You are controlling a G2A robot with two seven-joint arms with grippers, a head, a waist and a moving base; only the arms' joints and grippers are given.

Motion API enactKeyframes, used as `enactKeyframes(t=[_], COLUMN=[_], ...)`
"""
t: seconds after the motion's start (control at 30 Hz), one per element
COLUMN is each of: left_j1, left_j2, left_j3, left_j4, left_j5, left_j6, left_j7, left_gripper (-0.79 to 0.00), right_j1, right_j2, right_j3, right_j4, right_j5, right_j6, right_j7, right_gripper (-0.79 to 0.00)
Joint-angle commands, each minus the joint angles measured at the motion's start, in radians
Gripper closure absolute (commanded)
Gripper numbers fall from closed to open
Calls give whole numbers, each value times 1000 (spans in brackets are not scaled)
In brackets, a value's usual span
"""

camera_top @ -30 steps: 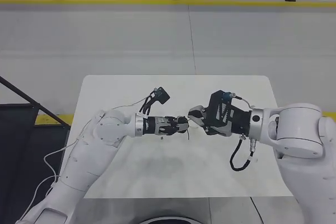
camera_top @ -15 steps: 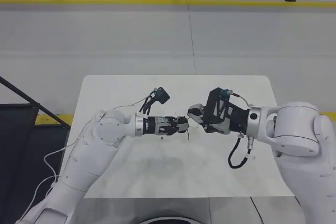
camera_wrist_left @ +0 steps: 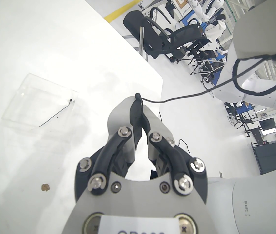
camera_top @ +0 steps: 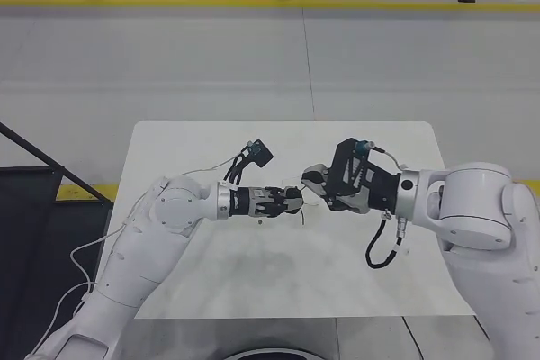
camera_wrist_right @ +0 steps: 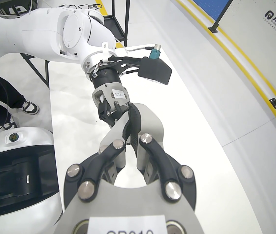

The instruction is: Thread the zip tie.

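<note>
Centrally over the white table (camera_top: 207,270) the two arms meet tip to tip, raised off the surface. The left gripper (camera_top: 294,195) comes in from the robot's left and the right gripper (camera_top: 311,177) from its right. Their fingertips are just beside each other, the right one slightly farther from the robot.

The left gripper's jaws are clamped together on a black zip tie (camera_wrist_left: 138,96). Its head pokes out past the fingertips and a thin strap runs off sideways into the air. In the right wrist view the right gripper's pads are pressed flat together, and I cannot tell whether anything sits between them.

On the table beyond the left gripper lies a clear, shallow tray (camera_wrist_left: 30,98). A spare tie (camera_wrist_left: 55,115) rests in it, slanted across one corner. A small brown crumb (camera_wrist_left: 45,187) lies on the table nearer the left wrist, well apart from the tray.
</note>
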Motion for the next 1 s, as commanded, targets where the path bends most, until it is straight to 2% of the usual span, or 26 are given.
enactKeyframes(t=[0.0,0.97], left_j1=[0,0], left_j2=[0,0], left_j3=[0,0], left_j4=[0,0], left_j5=[0,0], left_j6=[0,0], left_j7=[0,0], left_gripper=[0,0], right_j1=[0,19], right_j2=[2,26], right_j3=[0,-22], right_j4=[0,16], right_j5=[0,-13], right_j6=[0,22], right_j7=[-2,-60], right_gripper=[0,0])
